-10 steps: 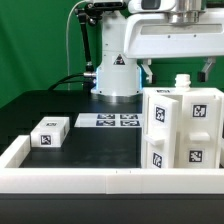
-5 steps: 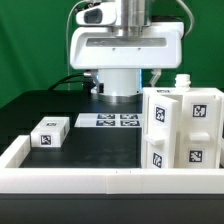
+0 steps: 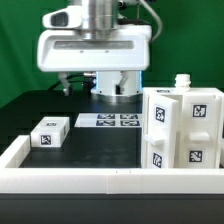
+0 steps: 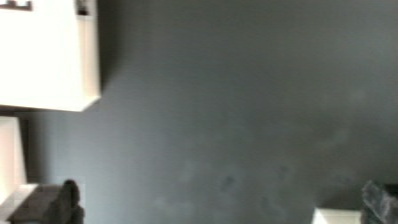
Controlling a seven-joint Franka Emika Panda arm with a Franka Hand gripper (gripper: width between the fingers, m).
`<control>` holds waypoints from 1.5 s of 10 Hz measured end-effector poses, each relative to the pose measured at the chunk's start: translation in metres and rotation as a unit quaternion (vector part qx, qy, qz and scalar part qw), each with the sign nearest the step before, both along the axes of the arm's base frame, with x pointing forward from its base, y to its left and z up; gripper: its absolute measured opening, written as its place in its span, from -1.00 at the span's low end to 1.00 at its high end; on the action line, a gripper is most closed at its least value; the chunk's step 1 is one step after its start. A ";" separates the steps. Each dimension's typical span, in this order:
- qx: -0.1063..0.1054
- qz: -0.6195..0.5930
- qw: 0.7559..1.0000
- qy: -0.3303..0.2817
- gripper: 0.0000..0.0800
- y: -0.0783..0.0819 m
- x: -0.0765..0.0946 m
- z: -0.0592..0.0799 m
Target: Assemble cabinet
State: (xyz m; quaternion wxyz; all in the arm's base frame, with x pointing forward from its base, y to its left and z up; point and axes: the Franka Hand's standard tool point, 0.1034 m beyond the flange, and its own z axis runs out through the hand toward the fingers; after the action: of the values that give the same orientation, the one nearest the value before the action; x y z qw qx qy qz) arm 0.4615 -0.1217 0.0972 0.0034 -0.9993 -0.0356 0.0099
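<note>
Two dark fingertips (image 4: 50, 205) sit at opposite edges of your wrist view, so the gripper (image 4: 214, 205) is spread wide, with only bare black table (image 4: 231, 110) between the jaws. Your cabinet (image 3: 185, 128) stands upright on that table at the exterior view's right, its tags facing the camera and a small knob on its top. Well apart from the cabinet, toward the exterior view's left, lies a small white block (image 3: 50, 131) bearing tags. Between block and cabinet, farther back, the marker board (image 3: 107, 121) lies flat. The arm (image 3: 95, 50) hangs higher than the cabinet, off to the exterior view's left of it, touching nothing. A low white rail (image 3: 90, 180) runs in front of the cabinet. Your wrist view also catches a white piece (image 4: 45, 55); you cannot tell which one it is.
</note>
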 end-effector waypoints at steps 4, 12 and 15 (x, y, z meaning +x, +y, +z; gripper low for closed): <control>-0.004 0.003 1.000 0.016 0.99 -0.062 -0.028 -0.024; -0.013 0.015 0.999 0.032 0.99 -0.055 -0.036 -0.062; -0.018 0.022 0.999 0.034 0.99 -0.052 -0.038 -0.075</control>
State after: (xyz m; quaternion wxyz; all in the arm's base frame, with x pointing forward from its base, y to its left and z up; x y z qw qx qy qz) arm 0.4233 -0.1737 0.0221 -0.0138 -0.9973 -0.0577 0.0443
